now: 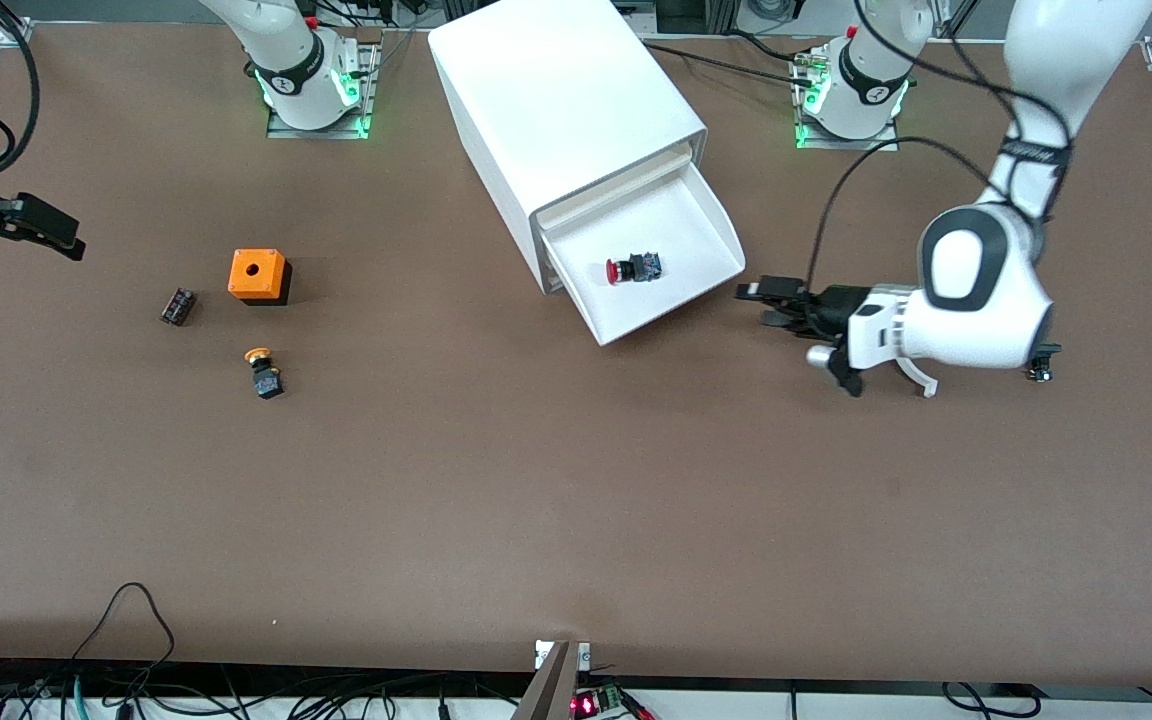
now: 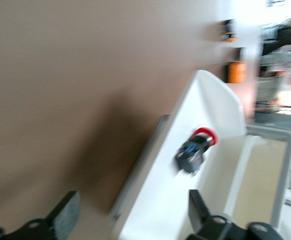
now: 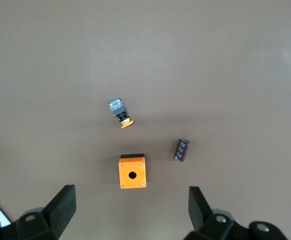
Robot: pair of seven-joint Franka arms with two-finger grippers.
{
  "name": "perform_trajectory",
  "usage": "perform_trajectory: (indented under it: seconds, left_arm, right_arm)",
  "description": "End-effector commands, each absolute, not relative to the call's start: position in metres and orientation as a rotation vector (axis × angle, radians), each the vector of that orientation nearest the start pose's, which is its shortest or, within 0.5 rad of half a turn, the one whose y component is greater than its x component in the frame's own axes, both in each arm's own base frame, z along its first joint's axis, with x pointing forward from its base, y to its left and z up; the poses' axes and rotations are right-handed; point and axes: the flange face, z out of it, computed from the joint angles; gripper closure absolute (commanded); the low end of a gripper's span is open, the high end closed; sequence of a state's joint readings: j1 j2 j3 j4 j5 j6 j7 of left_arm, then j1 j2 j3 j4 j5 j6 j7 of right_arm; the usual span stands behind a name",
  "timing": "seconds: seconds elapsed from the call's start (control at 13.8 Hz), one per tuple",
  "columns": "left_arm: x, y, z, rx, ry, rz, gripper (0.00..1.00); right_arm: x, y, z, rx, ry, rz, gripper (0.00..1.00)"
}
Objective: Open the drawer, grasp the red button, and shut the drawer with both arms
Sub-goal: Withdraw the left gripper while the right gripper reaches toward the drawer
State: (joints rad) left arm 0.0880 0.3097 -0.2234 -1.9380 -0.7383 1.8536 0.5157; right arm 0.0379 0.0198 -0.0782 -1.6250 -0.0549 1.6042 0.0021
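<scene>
The drawer stands pulled out of the white cabinet. The red-capped button lies on its side inside the drawer. My left gripper is open and empty, raised beside the drawer's front corner toward the left arm's end. In the left wrist view the button lies on the drawer floor, and my left gripper has its jaws wide apart across the drawer's front wall. My right gripper is open and empty, raised over the right arm's end of the table; the right wrist view shows it wide open.
An orange box with a hole, a small black cylinder and an orange-yellow capped button lie toward the right arm's end. They also show in the right wrist view: box, cylinder, button.
</scene>
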Motion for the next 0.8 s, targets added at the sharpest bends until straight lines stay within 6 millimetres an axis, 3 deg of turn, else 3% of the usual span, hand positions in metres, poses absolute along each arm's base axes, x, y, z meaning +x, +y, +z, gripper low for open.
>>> perform_trajectory:
  seconds: [0.0,0.07,0.29,0.51,0.58,0.72]
  left_arm:
    - [0.553,-0.087,0.418,2.592,-0.410,-0.205,0.00]
    - [0.552,-0.074,0.448,2.692,-0.466,-0.176,0.00]
    - [0.543,-0.026,0.512,2.907,-0.521,-0.143,0.00]
    - [0.528,-0.007,0.572,3.106,-0.541,-0.064,0.00]
    - [0.528,-0.003,0.587,3.158,-0.569,-0.030,0.00]
    - [0.531,0.009,0.601,3.196,-0.555,0.009,0.00]
  right_arm:
    - [0.567,0.002,0.585,-3.181,-0.015,0.082,0.00]
    - [0.568,0.016,0.580,-3.171,-0.056,0.094,0.00]
    - [0.578,0.073,0.549,-3.097,-0.178,0.171,0.00]
    - [0.580,0.148,0.516,-2.968,-0.276,0.259,0.00]
    - [0.581,0.169,0.507,-2.964,-0.324,0.249,0.00]
    - [0.574,0.236,0.490,-2.972,-0.484,0.198,0.00]
